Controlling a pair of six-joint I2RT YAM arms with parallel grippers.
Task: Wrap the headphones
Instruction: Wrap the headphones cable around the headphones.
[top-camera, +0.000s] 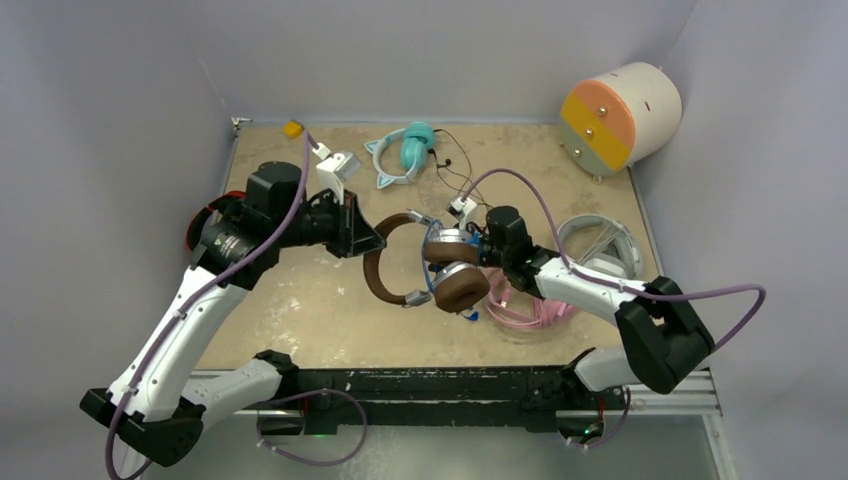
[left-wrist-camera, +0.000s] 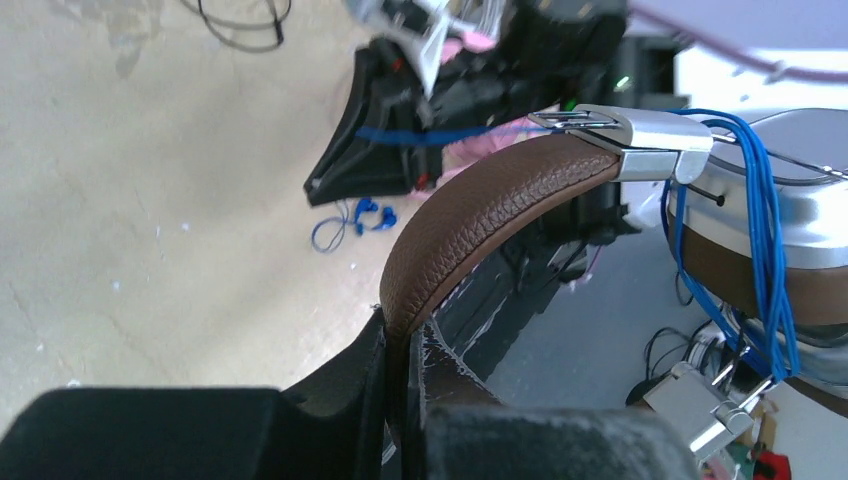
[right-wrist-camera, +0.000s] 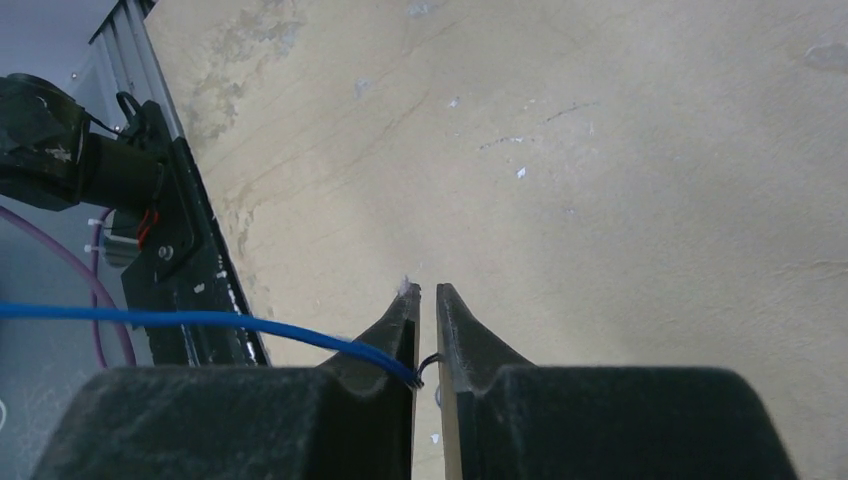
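The brown headphones (top-camera: 385, 275) with silver cups (top-camera: 452, 250) hang above the middle of the table. My left gripper (top-camera: 372, 245) is shut on their brown leather headband (left-wrist-camera: 480, 210), which is pinched between the left gripper's (left-wrist-camera: 405, 335) jaws. The blue cord (left-wrist-camera: 765, 230) is wound several times round the silver cup (left-wrist-camera: 790, 190). My right gripper (top-camera: 478, 252) sits right beside the cups. In the right wrist view, the right gripper's (right-wrist-camera: 428, 292) jaws stand a narrow slit apart, and the blue cord (right-wrist-camera: 200, 320) runs into that slit from the left, lying loose in it.
Teal cat-ear headphones (top-camera: 405, 150) lie at the back. A pink pair (top-camera: 530, 310) lies under the right arm and a grey-white pair (top-camera: 600, 245) is at the right edge. A cream and orange drum (top-camera: 620, 115) leans in the back right corner. A yellow block (top-camera: 292, 128) is at the back left.
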